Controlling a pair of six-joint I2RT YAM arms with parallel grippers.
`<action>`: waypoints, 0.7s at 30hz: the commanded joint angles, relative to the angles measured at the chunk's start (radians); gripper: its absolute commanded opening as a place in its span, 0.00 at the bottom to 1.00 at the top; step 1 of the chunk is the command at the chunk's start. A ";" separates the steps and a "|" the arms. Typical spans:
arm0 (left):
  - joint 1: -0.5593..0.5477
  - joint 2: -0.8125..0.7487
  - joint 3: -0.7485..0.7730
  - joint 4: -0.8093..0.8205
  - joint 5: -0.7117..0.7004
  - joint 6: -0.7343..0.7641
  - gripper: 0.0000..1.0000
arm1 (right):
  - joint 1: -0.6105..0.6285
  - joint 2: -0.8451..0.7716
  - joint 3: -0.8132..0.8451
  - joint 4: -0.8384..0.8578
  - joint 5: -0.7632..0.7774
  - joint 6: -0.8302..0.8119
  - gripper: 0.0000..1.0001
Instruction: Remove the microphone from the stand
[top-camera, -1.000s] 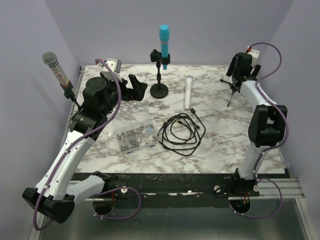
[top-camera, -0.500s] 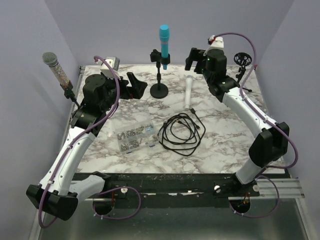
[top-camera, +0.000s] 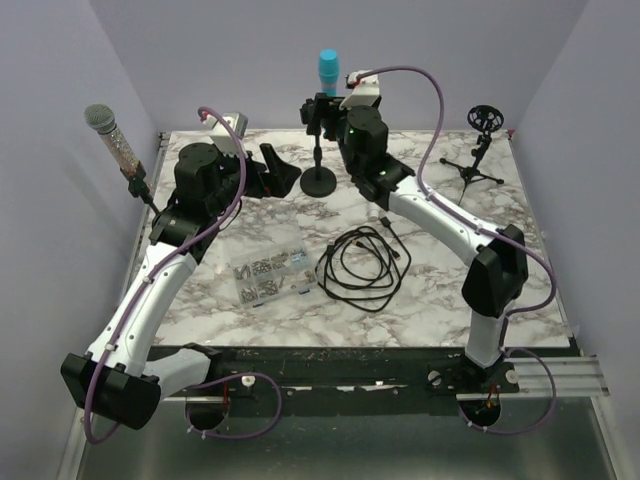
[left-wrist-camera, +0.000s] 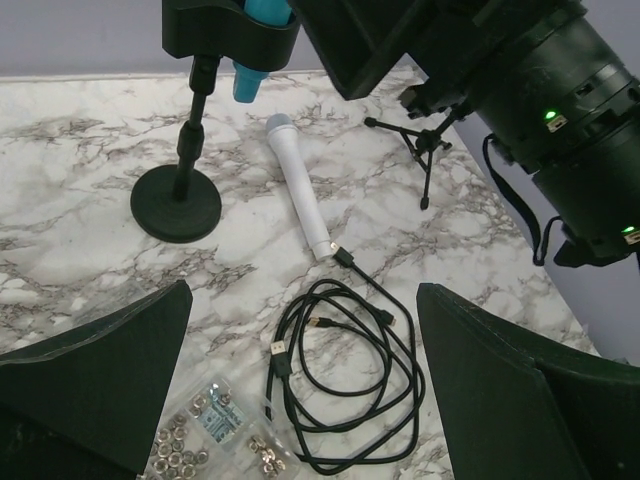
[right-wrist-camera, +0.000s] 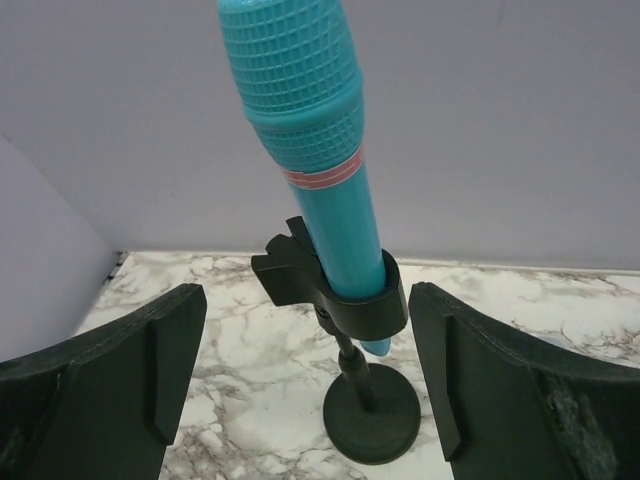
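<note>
The teal microphone (top-camera: 329, 66) stands upright in the clip of a black round-base stand (top-camera: 319, 181) at the back centre. In the right wrist view the microphone (right-wrist-camera: 300, 130) sits in the clip (right-wrist-camera: 350, 295) above the base (right-wrist-camera: 372, 412). My right gripper (right-wrist-camera: 308, 345) is open, a finger on each side of the clip, apart from it. In the top view it (top-camera: 322, 112) is level with the clip. My left gripper (top-camera: 276, 170) is open and empty, left of the stand's base; it also shows in the left wrist view (left-wrist-camera: 300, 340).
A white microphone (left-wrist-camera: 297, 185) lies on the marble table right of the stand. A coiled black cable (top-camera: 360, 265) and a clear box of nuts (top-camera: 268, 275) lie in the middle. A small tripod (top-camera: 480, 150) stands back right, a silver microphone (top-camera: 110, 130) at the far left.
My right arm has swung from the back right corner leftward across the table to the teal microphone. My left arm has shifted slightly to the right.
</note>
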 joint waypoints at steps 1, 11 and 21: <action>0.019 -0.003 -0.004 0.029 0.051 -0.019 0.99 | 0.044 0.088 0.101 0.094 0.261 -0.087 0.89; 0.042 -0.006 -0.007 0.033 0.055 -0.023 0.99 | 0.047 0.339 0.405 0.121 0.389 -0.294 0.86; 0.052 -0.010 -0.013 0.042 0.068 -0.029 0.99 | 0.047 0.486 0.559 0.165 0.372 -0.418 0.67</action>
